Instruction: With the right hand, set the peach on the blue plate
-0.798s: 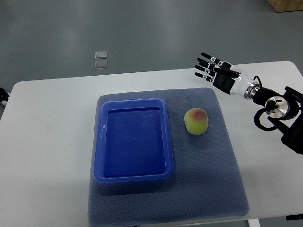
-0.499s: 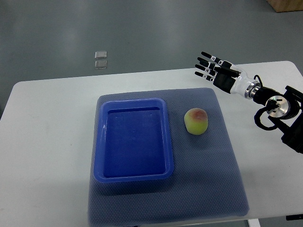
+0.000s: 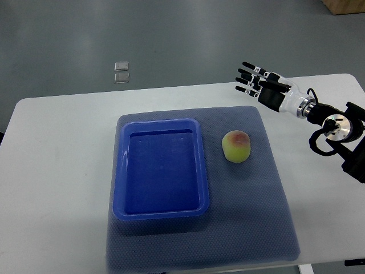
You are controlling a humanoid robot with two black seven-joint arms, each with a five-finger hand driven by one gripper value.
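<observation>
Right hand point(image 3: 259, 87) hovers with fingers spread, holding nothing, above the table's far right, at about 1 o'clock from the peach point(image 3: 236, 146) and well apart from it. Peach sits on the grey mat point(image 3: 256, 228), just beside the blue plate point(image 3: 161, 127), at its 3 o'clock, not touching. Plate, a shallow rectangular tray, holds nothing. Step in hand, by judgement: approach; no grasp made. Next move calls for descent toward 7 o'clock and fingers closing round the fruit. Left arm unseen.
</observation>
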